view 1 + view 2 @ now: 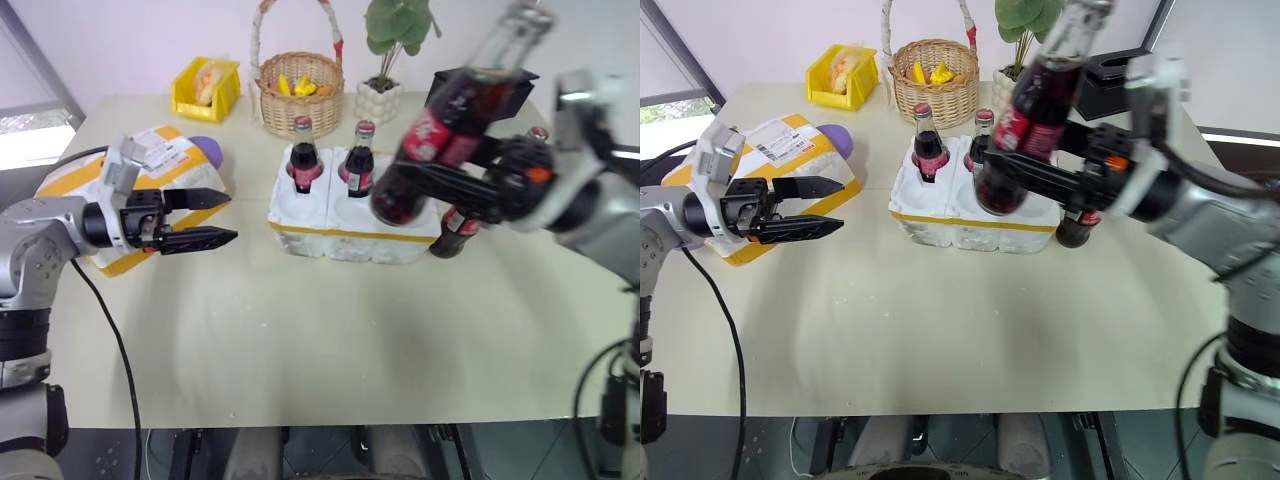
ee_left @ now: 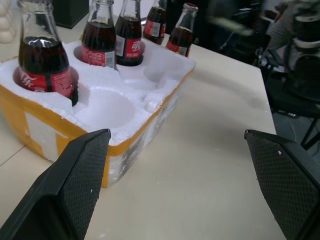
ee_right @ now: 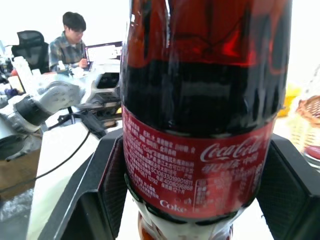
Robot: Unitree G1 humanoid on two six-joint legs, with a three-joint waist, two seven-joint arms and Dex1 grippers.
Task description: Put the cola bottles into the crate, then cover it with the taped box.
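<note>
Right wrist view puts you almost against the glass: the right gripper (image 3: 197, 200) has its two black fingers (image 3: 107, 185) clamped on the red label of a cola bottle (image 3: 200, 100), one finger on each side. From the head camera that held cola bottle (image 1: 445, 125) hangs tilted, cap leaning to the far right, above the right end of the crate (image 1: 350, 225). I'd judge it is gripped at the belly so the base stays free to drop into a well, and it will need righting before it goes down.

The left gripper (image 1: 195, 220) waits on the left with its fingers spread wide and holding nothing, pointing toward the crate from just in front of the taped box (image 1: 140, 175). That looks like a waiting pose, kept out of the way until the cover is wanted.

Two bottles (image 1: 303, 155) already stand upright in the far wells on the left and middle; the left wrist view shows at least two of the near wells (image 2: 105, 107) bare. More bottles (image 1: 458, 225) stand on the table (image 1: 330, 330) just right of the crate, partly hidden behind the arm, so I cannot count them surely.

Far back sit a wicker basket (image 1: 298, 95) with something yellow in it, a yellow bin (image 1: 205, 90) and a potted plant (image 1: 385, 60); a person sits at a desk in the background of the right wrist view
</note>
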